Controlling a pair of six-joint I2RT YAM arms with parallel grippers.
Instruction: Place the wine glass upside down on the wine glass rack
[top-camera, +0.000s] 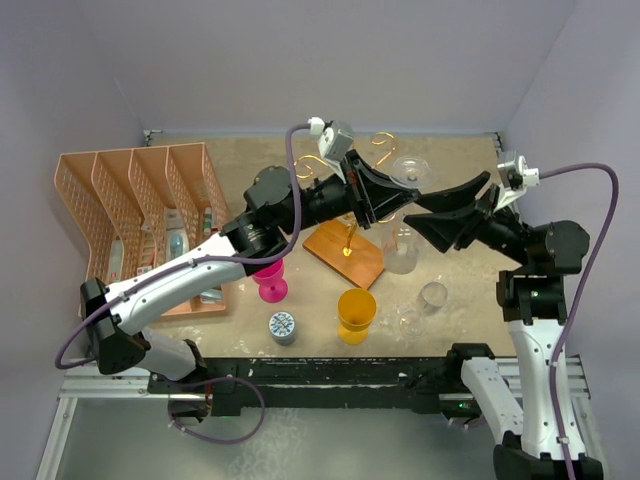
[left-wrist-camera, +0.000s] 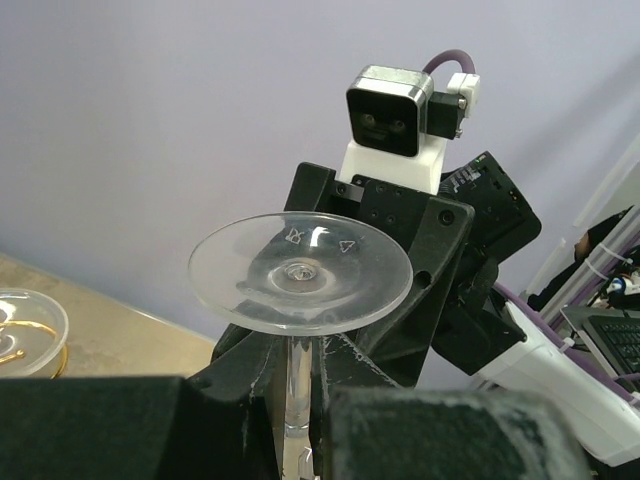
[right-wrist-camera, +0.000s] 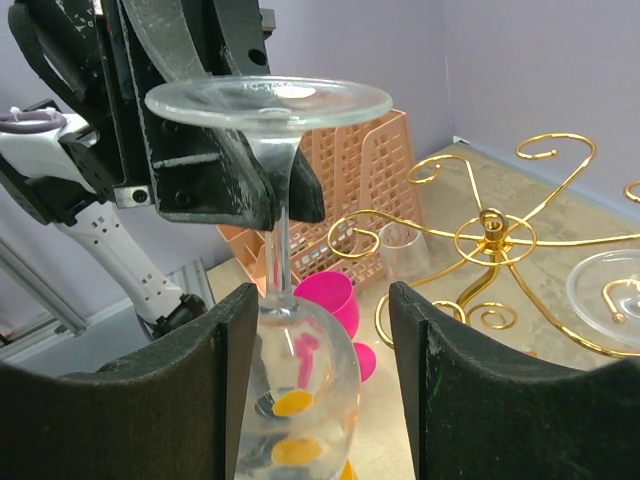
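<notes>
A clear wine glass (left-wrist-camera: 300, 272) is held upside down in the air, foot on top. My left gripper (left-wrist-camera: 295, 405) is shut on its stem just under the foot. In the right wrist view its bowl (right-wrist-camera: 300, 400) hangs between the fingers of my open right gripper (right-wrist-camera: 322, 310), close against the left finger with a gap on the right. In the top view both grippers, left (top-camera: 388, 203) and right (top-camera: 438, 215), meet beside the gold wire rack (top-camera: 350, 235) on its brown wooden base (top-camera: 340, 255). The rack's scroll arms (right-wrist-camera: 490, 240) spread to the left of the glass.
Another clear glass foot (top-camera: 412, 170) sits in a rack arm (right-wrist-camera: 610, 290). On the table are a yellow cup (top-camera: 356, 315), a pink cup (top-camera: 270, 280), a small patterned cup (top-camera: 283, 327) and clear glasses (top-camera: 432, 295). An orange divided basket (top-camera: 95, 190) stands at the left.
</notes>
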